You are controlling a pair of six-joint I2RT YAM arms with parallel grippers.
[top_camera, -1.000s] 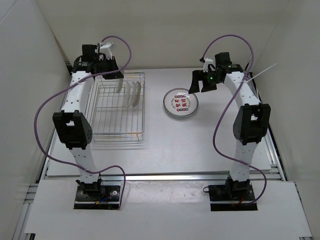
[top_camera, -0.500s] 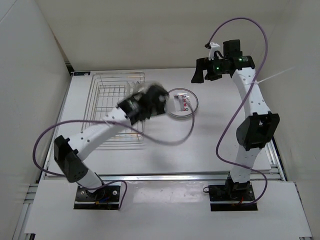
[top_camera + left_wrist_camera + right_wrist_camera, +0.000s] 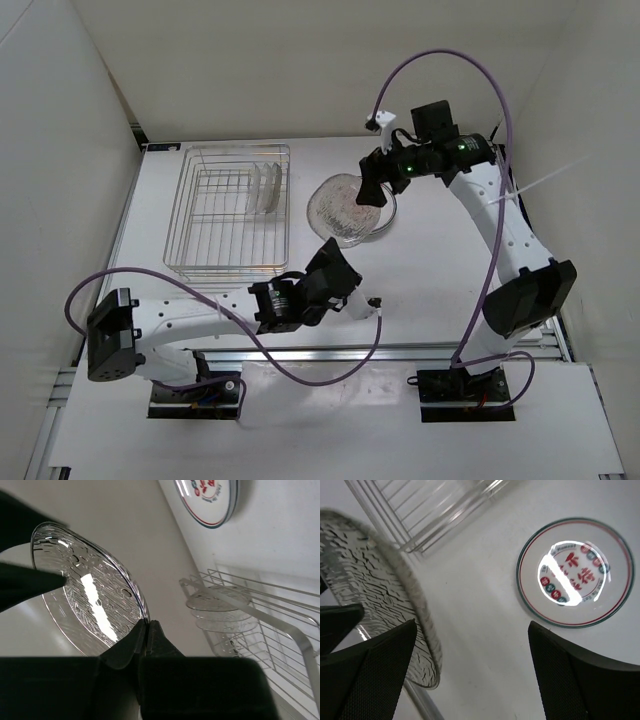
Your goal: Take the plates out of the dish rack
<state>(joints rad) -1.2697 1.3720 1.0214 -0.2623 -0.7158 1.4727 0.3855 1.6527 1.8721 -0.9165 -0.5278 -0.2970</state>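
A clear glass plate [image 3: 338, 208] [image 3: 85, 605] [image 3: 370, 580] hangs tilted in the air right of the dish rack [image 3: 228, 212] [image 3: 265, 630] [image 3: 427, 510]. My left gripper [image 3: 338, 248] [image 3: 145, 626] is shut on its lower rim. My right gripper [image 3: 372, 188] [image 3: 472, 625] stands open at the plate's far edge, whose rim lies just inside the left one of its fingers [image 3: 385, 670]. A white plate with a green rim and red marks [image 3: 388, 212] [image 3: 210, 500] [image 3: 575, 572] lies flat on the table, partly behind the glass one. More clear plates [image 3: 265, 185] [image 3: 220, 607] stand in the rack.
The left arm [image 3: 200, 312] stretches low across the near part of the table, its purple cable looping in front. White walls close in the left, back and right sides.
My left arm has swung from the back of the rack out to the right, carrying the clear plate. The right gripper has come up and left towards that plate.
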